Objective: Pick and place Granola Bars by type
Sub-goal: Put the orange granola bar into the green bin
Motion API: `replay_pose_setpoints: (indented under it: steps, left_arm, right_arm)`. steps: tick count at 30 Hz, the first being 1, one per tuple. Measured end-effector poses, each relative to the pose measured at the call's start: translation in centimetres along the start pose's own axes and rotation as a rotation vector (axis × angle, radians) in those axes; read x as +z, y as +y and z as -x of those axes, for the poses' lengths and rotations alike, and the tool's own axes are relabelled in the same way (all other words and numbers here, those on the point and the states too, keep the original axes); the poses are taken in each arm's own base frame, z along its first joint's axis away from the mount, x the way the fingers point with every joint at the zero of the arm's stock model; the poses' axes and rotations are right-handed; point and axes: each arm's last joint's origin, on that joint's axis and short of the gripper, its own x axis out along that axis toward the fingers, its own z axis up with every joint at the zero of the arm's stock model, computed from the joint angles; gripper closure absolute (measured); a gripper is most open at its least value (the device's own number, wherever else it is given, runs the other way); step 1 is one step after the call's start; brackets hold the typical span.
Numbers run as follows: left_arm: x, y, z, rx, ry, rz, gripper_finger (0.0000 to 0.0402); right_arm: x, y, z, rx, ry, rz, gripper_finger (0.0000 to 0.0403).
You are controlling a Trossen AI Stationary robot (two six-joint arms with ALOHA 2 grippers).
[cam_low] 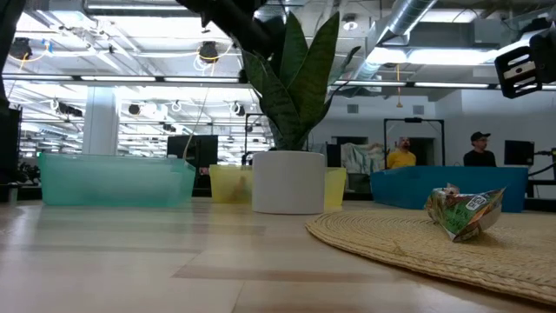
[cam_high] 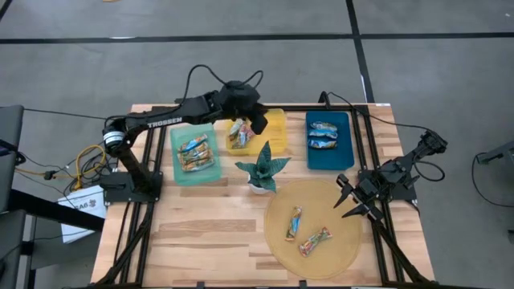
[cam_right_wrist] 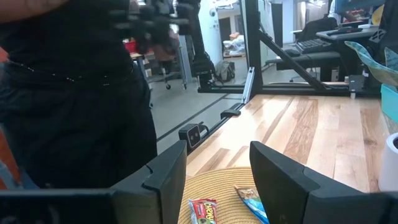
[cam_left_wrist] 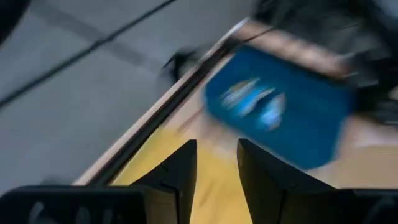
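Note:
Two multicoloured granola bars point(cam_high: 294, 223) point(cam_high: 315, 241) lie flat on a round woven mat point(cam_high: 337, 201); the low view shows one bar point(cam_low: 465, 211). More multicoloured bars lie in the green tray point(cam_high: 195, 152) and the yellow tray point(cam_high: 238, 132). Blue bars point(cam_high: 325, 136) lie in the blue tray point(cam_high: 343, 156). My left gripper point(cam_high: 259, 122) hangs open and empty above the yellow tray point(cam_left_wrist: 216, 163). My right gripper point(cam_high: 349, 198) is open and empty at the mat's right edge, with the mat's bars point(cam_right_wrist: 202, 211) point(cam_right_wrist: 252, 205) ahead of its fingers point(cam_right_wrist: 217, 171).
A green spiky plant in a white pot point(cam_high: 263, 170) stands mid-table between the trays and the mat, with its pot point(cam_low: 291, 178) in the low view. A black frame rail point(cam_high: 365, 152) runs along the table's right side. Bare wood lies near left point(cam_high: 209, 233). People stand far behind point(cam_low: 400, 155).

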Motion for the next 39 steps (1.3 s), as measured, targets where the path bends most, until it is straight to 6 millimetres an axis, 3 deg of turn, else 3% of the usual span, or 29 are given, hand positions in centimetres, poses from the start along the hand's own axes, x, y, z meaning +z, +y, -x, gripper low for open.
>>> replay_pose_setpoints:
  steps: [8, 11, 18, 23, 31, 39]
  left_arm:
    - [1.8, -4.1, 1.3, -0.538, -0.199, -0.170, 0.0294]
    - [1.9, -4.9, 1.6, -0.658, -0.215, -0.193, 0.0294]
    - [1.8, -5.2, 1.7, -0.689, -0.197, -0.171, 0.0294]
    - [1.5, -6.5, 2.0, -0.720, -0.190, -0.183, 0.0294]
    - [0.3, -10.0, 2.7, -0.708, -0.152, -0.199, 0.0294]
    - [-1.9, -14.7, 4.2, -0.705, -0.045, -0.152, 0.0294]
  right_arm:
    - [0.0, 0.0, 0.0, 0.000, 0.000, 0.000, 0.0234]
    - [0.0, 0.0, 0.0, 0.000, 0.000, 0.000, 0.0234]
    - [0.0, 0.0, 0.0, 0.000, 0.000, 0.000, 0.0234]
    - [0.0, 0.0, 0.0, 0.000, 0.000, 0.000, 0.0234]
    - [0.0, 0.0, 0.0, 0.000, 0.000, 0.000, 0.0234]
    - [0.0, 0.0, 0.0, 0.000, 0.000, 0.000, 0.0234]
